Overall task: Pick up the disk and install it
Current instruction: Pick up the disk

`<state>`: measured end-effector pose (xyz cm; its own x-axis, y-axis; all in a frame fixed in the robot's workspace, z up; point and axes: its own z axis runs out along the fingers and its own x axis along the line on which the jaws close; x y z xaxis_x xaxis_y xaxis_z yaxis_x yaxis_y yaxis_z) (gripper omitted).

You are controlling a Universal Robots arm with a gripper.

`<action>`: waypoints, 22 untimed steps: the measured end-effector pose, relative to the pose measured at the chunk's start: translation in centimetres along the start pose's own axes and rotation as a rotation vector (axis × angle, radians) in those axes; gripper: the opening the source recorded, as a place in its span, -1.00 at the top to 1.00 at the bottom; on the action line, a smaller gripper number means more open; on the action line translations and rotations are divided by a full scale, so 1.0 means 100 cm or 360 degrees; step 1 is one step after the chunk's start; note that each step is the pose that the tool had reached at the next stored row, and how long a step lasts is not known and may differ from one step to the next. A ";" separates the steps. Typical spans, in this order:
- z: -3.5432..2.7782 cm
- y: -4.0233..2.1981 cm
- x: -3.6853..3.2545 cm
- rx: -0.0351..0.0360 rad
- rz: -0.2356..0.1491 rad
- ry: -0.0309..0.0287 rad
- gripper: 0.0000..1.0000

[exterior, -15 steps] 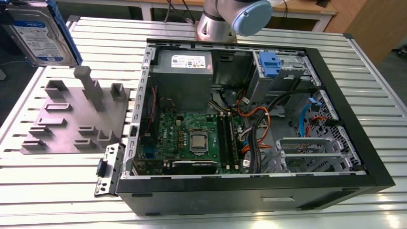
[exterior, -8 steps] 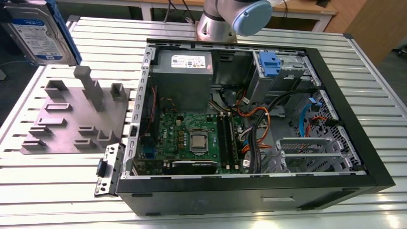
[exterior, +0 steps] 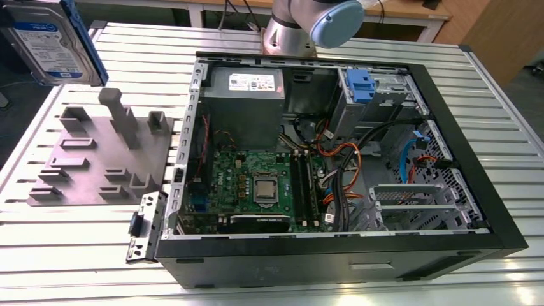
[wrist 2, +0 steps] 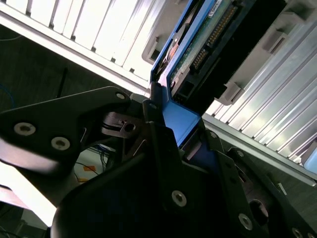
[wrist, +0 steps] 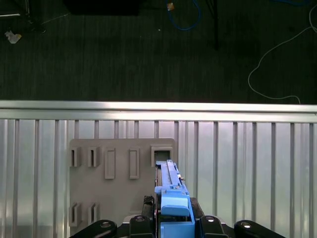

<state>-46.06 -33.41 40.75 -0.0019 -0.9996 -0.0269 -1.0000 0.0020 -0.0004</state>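
Disk (exterior: 47,38) hangs on edge in the air at the exterior view's far left, label facing out, above the grey pegged plate (exterior: 102,159) and clear of it. In both wrist views the gripper (wrist 2: 181,124) (wrist: 173,218) is clamped on its blue side rail — one black finger on either flank. The open computer case (exterior: 340,248) lies on the slatted metal table (exterior: 85,255) just to the exterior view's right of the plate — the arm (exterior: 314,22) rises behind it.
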 end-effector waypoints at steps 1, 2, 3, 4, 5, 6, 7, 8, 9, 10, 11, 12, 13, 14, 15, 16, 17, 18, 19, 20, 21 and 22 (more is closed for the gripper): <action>-0.0004 0.0000 0.0000 0.0000 0.0000 0.00000 0.27; -0.0007 0.0000 0.0000 0.0000 0.0000 0.00001 0.27; -0.0010 0.0000 0.0000 0.0000 0.0000 0.00000 0.27; -0.0013 0.0000 0.0000 0.0000 0.0000 0.00000 0.27; -0.0016 0.0000 0.0000 0.0000 0.0000 0.00000 0.27; -0.0020 0.0000 -0.0001 0.0000 0.0000 0.00001 0.27; -0.0024 0.0000 -0.0001 0.0000 0.0000 0.00001 0.27; -0.0029 0.0000 -0.0001 0.0000 0.0000 0.00001 0.27; -0.0033 0.0000 -0.0001 0.0000 0.0000 0.00001 0.27; -0.0038 0.0000 -0.0001 0.0000 0.0000 0.00000 0.27; -0.0042 0.0000 -0.0001 0.0000 0.0000 0.00000 0.27; -0.0046 0.0000 -0.0001 0.0000 0.0000 0.00001 0.27; -0.0050 0.0000 -0.0001 0.0000 0.0000 0.00000 0.27; -0.0055 0.0000 -0.0001 0.0000 0.0000 0.00001 0.27; -0.0058 0.0000 -0.0001 0.0000 0.0000 0.00000 0.27; -0.0062 0.0000 -0.0002 0.0000 0.0000 0.00001 0.27; -0.0067 0.0000 -0.0002 0.0000 0.0000 0.00001 0.27; -0.0072 0.0000 -0.0002 0.0000 0.0000 0.00000 0.27; -0.0077 0.0000 -0.0002 0.0000 0.0000 0.00001 0.27; -0.0083 0.0000 -0.0002 0.0000 0.0000 0.00001 0.27; -0.0088 0.0000 -0.0002 0.0000 0.0000 0.00000 0.27; -0.0092 0.0000 -0.0002 0.0000 0.0000 0.00000 0.27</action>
<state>-46.06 -33.41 41.67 -0.0019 -0.9996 -0.0269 -1.0000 0.0019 -0.0004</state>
